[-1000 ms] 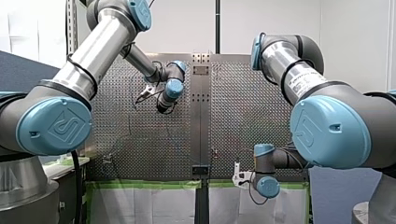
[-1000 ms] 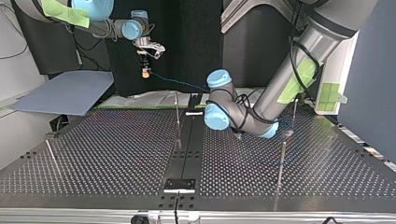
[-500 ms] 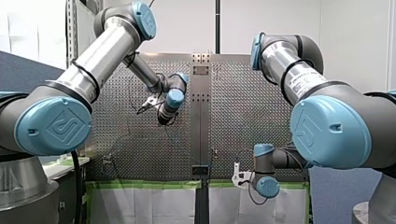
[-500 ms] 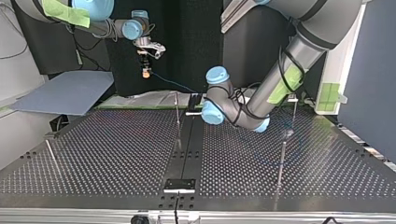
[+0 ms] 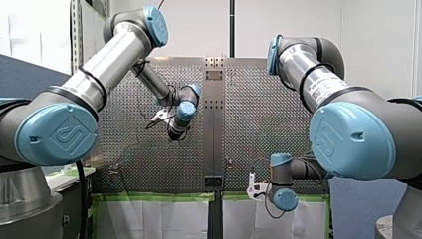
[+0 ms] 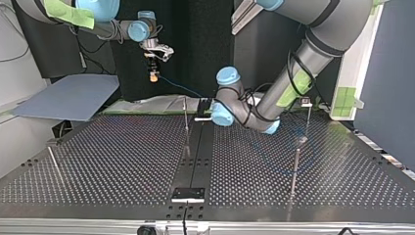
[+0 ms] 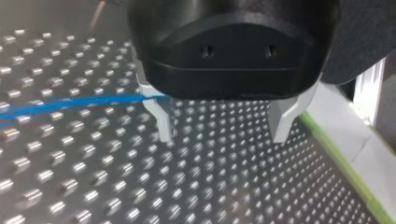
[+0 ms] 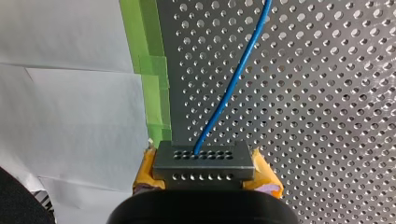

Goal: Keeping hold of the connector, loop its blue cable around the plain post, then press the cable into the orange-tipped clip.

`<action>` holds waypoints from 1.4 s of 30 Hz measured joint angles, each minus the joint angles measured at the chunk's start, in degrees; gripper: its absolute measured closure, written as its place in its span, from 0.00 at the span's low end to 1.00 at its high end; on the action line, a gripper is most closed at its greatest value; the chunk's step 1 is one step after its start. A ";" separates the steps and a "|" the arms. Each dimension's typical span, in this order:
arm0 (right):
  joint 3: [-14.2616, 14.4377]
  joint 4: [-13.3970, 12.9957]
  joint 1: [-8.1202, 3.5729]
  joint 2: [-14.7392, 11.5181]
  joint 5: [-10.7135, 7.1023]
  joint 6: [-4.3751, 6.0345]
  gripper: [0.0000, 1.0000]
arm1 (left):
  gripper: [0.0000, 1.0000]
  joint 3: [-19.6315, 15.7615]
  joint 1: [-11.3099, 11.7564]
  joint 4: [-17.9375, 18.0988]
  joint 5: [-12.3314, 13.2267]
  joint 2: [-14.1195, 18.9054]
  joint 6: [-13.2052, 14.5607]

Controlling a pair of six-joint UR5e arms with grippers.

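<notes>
In the right wrist view my right gripper (image 8: 204,179) is shut on the grey connector (image 8: 204,161), with a yellow pad on each side. The blue cable (image 8: 233,79) leaves the connector and runs out over the perforated board. The top view shows that gripper (image 6: 153,74) held high at the back left, and the cable (image 6: 181,88) slants down from it. My left gripper (image 7: 222,135) is open and empty just above the board, and the cable (image 7: 70,105) passes beside one finger. A thin post (image 6: 295,166) stands at the top view's right, with faint blue cable curving near it.
Other thin posts stand on the board: one near the middle (image 6: 186,125), one at the back right (image 6: 308,120) with a small block on top, and a leaning one at the left (image 6: 54,164). Green tape (image 8: 152,79) edges the board. A black strip (image 6: 195,156) runs down its middle.
My left arm's wrist and gripper have drawn back across the board, toward the top view's far side and lower in the front view. My right gripper has kept still with the connector.
</notes>
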 joint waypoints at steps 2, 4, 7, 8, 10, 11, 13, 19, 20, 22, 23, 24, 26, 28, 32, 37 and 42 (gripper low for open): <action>0.01 0.00 0.00 0.01 -0.01 0.03 1.00 | 0.00 -0.01 -0.15 0.54 0.85 -0.71 -0.95; 0.00 -0.01 0.00 0.00 -0.02 0.04 1.00 | 0.00 -0.04 -0.28 1.20 1.62 -1.03 -1.89; 0.00 -0.05 0.01 0.01 -0.09 0.05 1.00 | 0.00 -0.06 -0.54 2.02 2.33 -1.61 -3.33; 0.00 -0.06 0.01 0.01 -0.11 0.06 1.00 | 0.00 -0.08 -0.64 2.20 2.48 -2.02 -3.80; 0.00 -0.06 0.01 0.02 -0.15 0.10 1.00 | 0.00 -0.15 -0.80 2.41 2.66 -2.80 -4.39; 0.00 -0.07 0.01 0.01 -0.16 0.11 1.00 | 0.00 -0.20 -0.92 2.60 2.84 -3.33 -4.72; 0.00 -0.06 0.01 0.02 -0.19 0.13 1.00 | 0.00 -0.26 -1.13 2.92 3.18 -4.07 -5.23; 0.00 0.07 0.00 -0.01 -0.26 0.15 1.00 | 0.00 -0.37 -1.74 4.62 4.02 -5.00 -6.99; 0.00 0.10 0.01 -0.01 -0.27 0.15 1.00 | 0.00 -0.48 -1.77 4.94 4.16 -5.03 -7.30; 0.00 0.09 0.01 -0.01 -0.27 0.15 1.00 | 0.00 -0.82 -1.74 5.50 4.60 -5.05 -7.73; 0.00 0.07 0.02 -0.01 -0.28 0.15 1.00 | 0.00 -1.14 -1.71 5.92 5.04 -5.08 -8.05; 0.00 0.07 0.02 -0.01 -0.28 0.15 1.00 | 0.00 -1.39 -1.69 6.25 5.46 -5.16 -8.36; 0.00 0.08 0.01 -0.01 -0.28 0.15 1.00 | 0.00 -1.86 -1.72 6.90 6.57 -5.42 -9.33; 0.00 0.11 0.01 0.00 -0.28 0.14 1.00 | 0.00 -2.15 -1.77 7.35 7.56 -5.67 -10.03; 0.00 0.10 0.02 -0.02 -0.30 0.05 1.00 | 0.00 -2.45 -1.91 8.01 9.52 -6.37 -11.23; 0.00 0.03 0.08 -0.02 -0.95 -0.12 1.00 | 0.00 -2.48 -2.22 8.88 11.52 -8.31 -12.93; 0.00 0.05 0.16 -0.02 -1.20 -0.26 1.00 | 0.00 -2.56 -2.97 10.52 13.10 -10.41 -14.89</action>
